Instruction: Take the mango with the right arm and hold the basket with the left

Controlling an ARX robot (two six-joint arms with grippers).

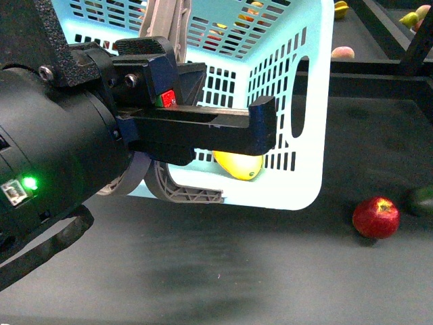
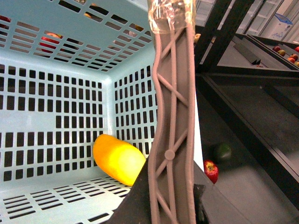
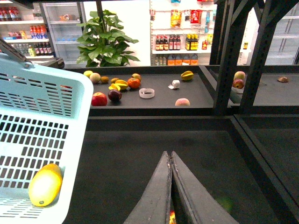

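A: So, where's the mango [image 1: 238,164]?
B: In the blue basket [image 1: 312,101], lying low down by its right wall. Yellow & smooth.
A: What's touching it?
B: Only the basket.
A: And the L gripper [image 1: 193,112]?
B: Right at the basket, on the near side. Its grey fingers [image 2: 170,116] are close together on the basket's edge, gripping it. In the L wrist cam one finger stands up along the basket's right wall.
A: The R gripper [image 3: 170,157]?
B: Pinched together w/ nothing in it. It hangs over the dark table [image 1: 203,271], right of the basket & apart from it.
A: Other stuff?
B: A red apple [image 1: 376,217] on the table, right of the basket. A dark green fruit [image 1: 423,201] sits just beside it, a bit more to the right. Both are well apart from the mango.
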